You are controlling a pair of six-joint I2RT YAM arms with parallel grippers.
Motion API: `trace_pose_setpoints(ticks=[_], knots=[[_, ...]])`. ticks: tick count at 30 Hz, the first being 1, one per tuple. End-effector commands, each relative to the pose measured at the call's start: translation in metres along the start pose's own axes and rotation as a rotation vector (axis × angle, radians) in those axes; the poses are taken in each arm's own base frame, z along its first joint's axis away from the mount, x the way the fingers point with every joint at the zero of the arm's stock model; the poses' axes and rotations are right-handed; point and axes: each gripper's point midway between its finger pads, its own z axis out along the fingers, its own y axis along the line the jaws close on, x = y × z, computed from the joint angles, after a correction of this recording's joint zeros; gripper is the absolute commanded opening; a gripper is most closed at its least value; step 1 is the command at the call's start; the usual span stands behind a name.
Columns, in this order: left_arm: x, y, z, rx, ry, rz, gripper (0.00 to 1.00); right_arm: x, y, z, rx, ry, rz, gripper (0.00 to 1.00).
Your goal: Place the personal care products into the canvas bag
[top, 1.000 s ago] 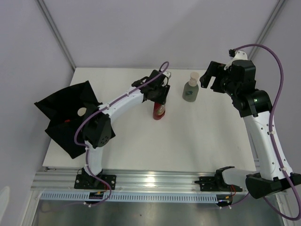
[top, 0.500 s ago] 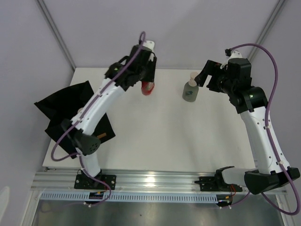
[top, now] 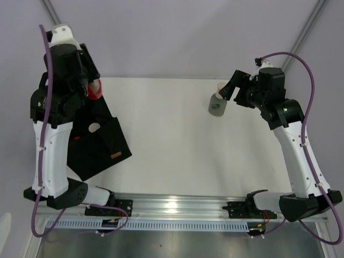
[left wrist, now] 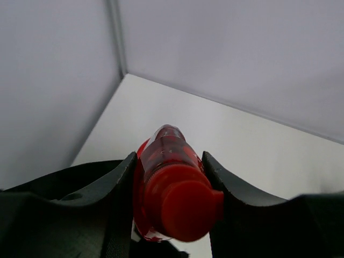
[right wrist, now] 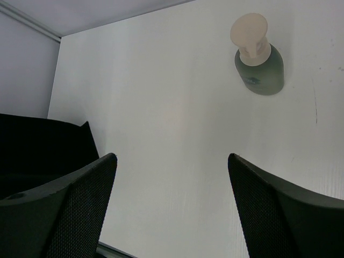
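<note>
Top external: 1 red btl (top: 94, 89), 1 bag (top: 102, 144)

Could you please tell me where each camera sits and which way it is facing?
Top external: above and behind the bases, looking down on the table; both arms show.
Left wrist: on the left arm, looking along the left gripper, shut on the red bottle.
Right wrist: above the table, looking down past the open right gripper at the grey bottle.
Shared: top external and right wrist both show the grey bottle and canvas bag.
</note>
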Motion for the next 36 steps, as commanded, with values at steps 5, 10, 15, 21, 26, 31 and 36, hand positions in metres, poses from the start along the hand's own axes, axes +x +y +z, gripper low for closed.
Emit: trace_pose_setpoints(ticks=[5, 10, 15, 21, 26, 31, 36], knots=[[-0.022, 0.080, -0.022, -0.228, -0.128, -0.059, 0.00, 0.002, 0.014, -0.004, -0.052, 0.005, -0.001, 0.88], [0.005, 0.095, -0.009, -0.250, -0.072, -0.099, 0.00, 0.004, 0.015, -0.006, -0.054, 0.009, -0.010, 0.88], [0.028, 0.096, 0.020, -0.261, -0.020, -0.092, 0.00, 0.002, 0.015, -0.009, -0.048, 0.001, -0.012, 0.88], [0.054, 0.102, 0.047, -0.285, -0.008, -0.087, 0.00, 0.004, 0.012, -0.014, -0.039, 0.001, -0.010, 0.88], [0.107, 0.125, 0.064, -0.312, 0.058, -0.109, 0.00, 0.005, 0.008, -0.015, -0.025, 0.005, -0.027, 0.88], [0.141, 0.133, 0.074, -0.270, 0.076, -0.144, 0.00, 0.007, 0.010, -0.015, -0.028, 0.015, -0.030, 0.88], [0.137, 0.116, 0.088, -0.167, 0.046, -0.152, 0.00, 0.008, 0.010, -0.014, -0.026, 0.021, -0.034, 0.88]])
